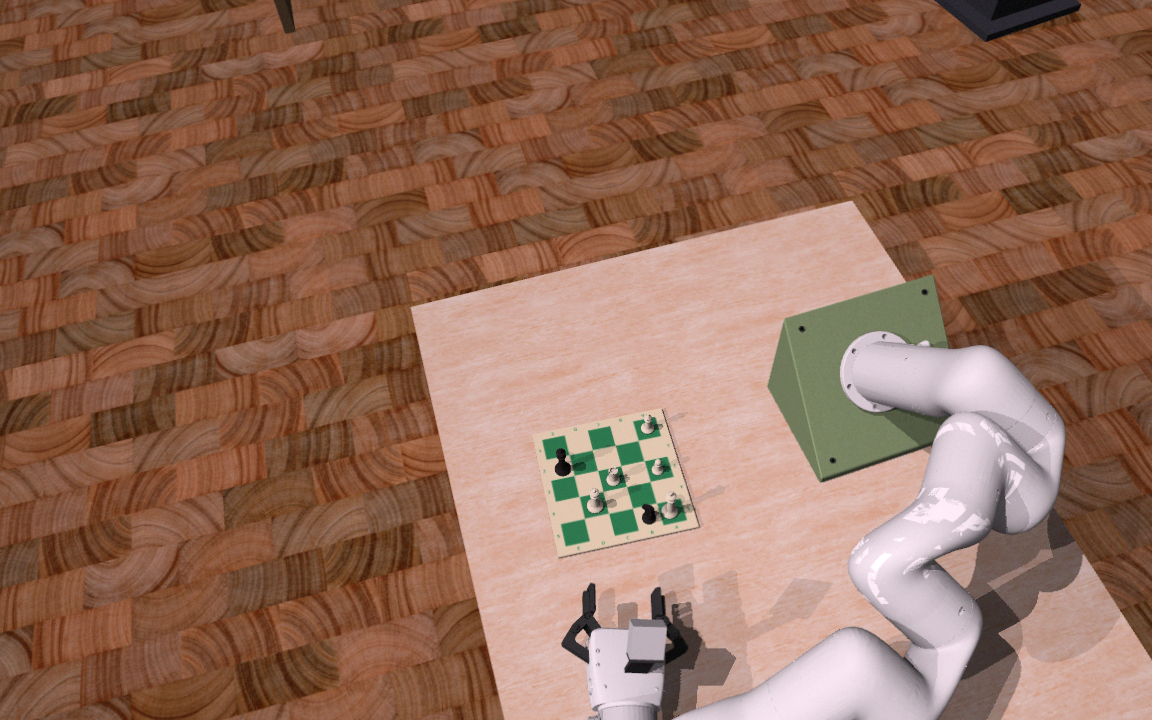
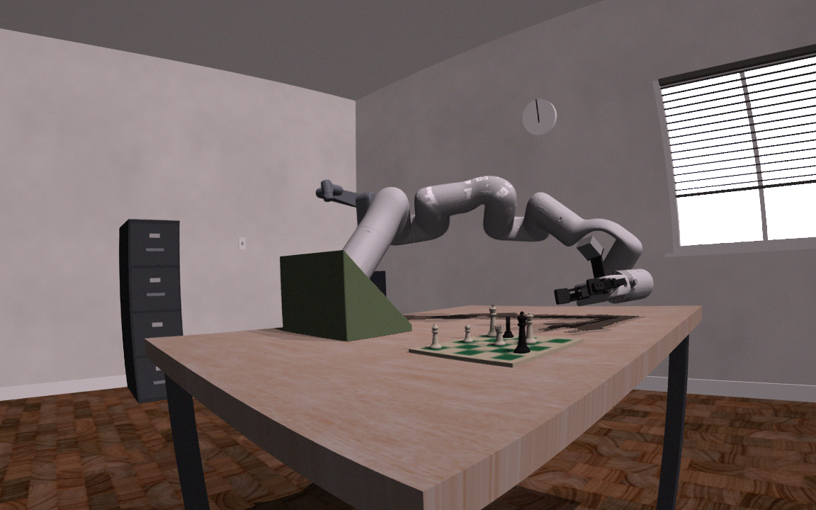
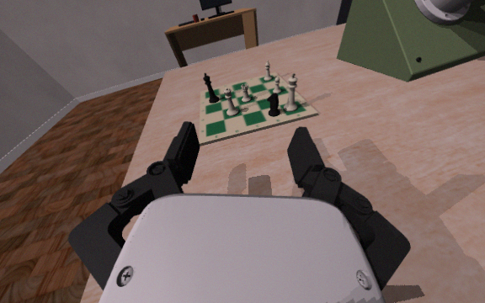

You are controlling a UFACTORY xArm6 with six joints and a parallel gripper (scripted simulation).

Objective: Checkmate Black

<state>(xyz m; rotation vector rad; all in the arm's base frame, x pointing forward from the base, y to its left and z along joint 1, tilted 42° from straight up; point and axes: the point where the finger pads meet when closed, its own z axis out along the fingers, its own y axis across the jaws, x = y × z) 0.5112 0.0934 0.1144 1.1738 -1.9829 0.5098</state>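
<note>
Chessboard lies flat on the pale wooden bench, a little below the middle of the top view, its green and cream squares turned slightly off the bench edges. Seven pieces stand upright on it. A black king stands near the board's left edge, and a black piece, whose type I cannot tell, stands low on the right, just beside a tall white piece. Four more white pieces stand on the board: one at the upper right corner, one on the right side, one near the centre and one just below that. Their types are too small to tell.

Below the board in the top view, near the bottom edge of the frame, hangs the tool, its two black fingers spread wide with nothing between them. It is apart from the board, off its lower edge. In the wrist view the fingers point toward the board, which lies in the upper middle of that frame, beyond the fingertips. In the exterior view the tool is held roughly level, low above the bench, to the right of the board.

At the right of the top view the white arm curls back to a green wedge-shaped mount on the bench.
</note>
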